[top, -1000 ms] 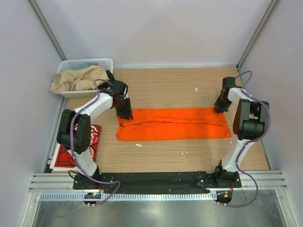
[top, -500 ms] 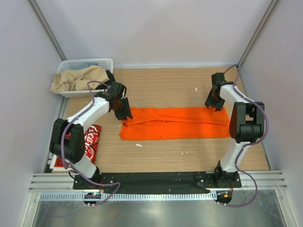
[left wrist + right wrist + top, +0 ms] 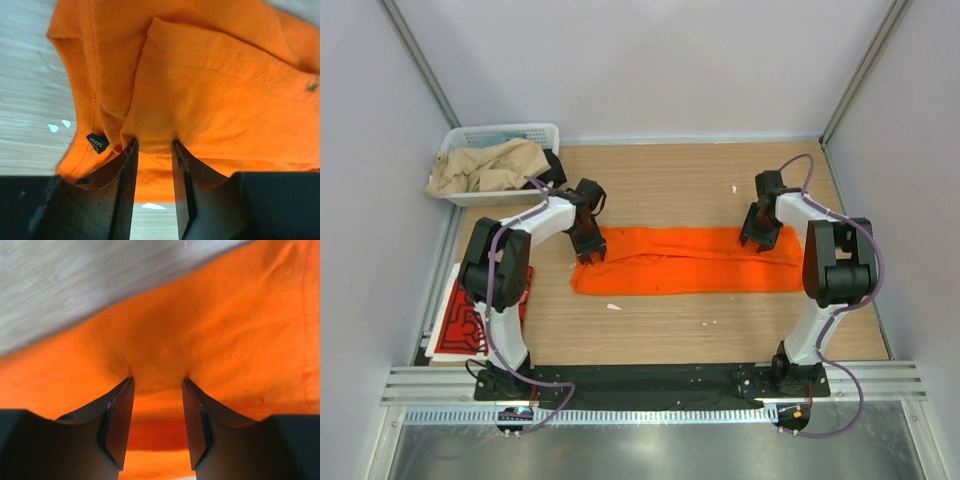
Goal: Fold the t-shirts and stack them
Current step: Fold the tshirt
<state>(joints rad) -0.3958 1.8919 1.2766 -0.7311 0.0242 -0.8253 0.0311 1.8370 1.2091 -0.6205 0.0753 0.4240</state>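
The orange t-shirt (image 3: 685,262) lies as a long folded strip across the middle of the table. My left gripper (image 3: 590,248) is at its left end, part open over the orange cloth (image 3: 215,90) beside the collar tag; the gap between its jaws shows in the left wrist view (image 3: 154,142). My right gripper (image 3: 757,238) is over the strip's far edge near the right end, its jaws (image 3: 157,380) part open over the orange cloth (image 3: 225,325). The red t-shirt (image 3: 470,320) with white lettering lies flat at the near left, partly hidden by my left arm.
A white slatted basket (image 3: 470,133) holding beige cloth (image 3: 485,168) stands at the far left corner. Grey walls close in the table on three sides. Small white scraps (image 3: 612,306) lie on the wood near the strip.
My right gripper has moved left along the strip's far edge. My left gripper has barely moved sideways, and the strip's left end is about where it was.
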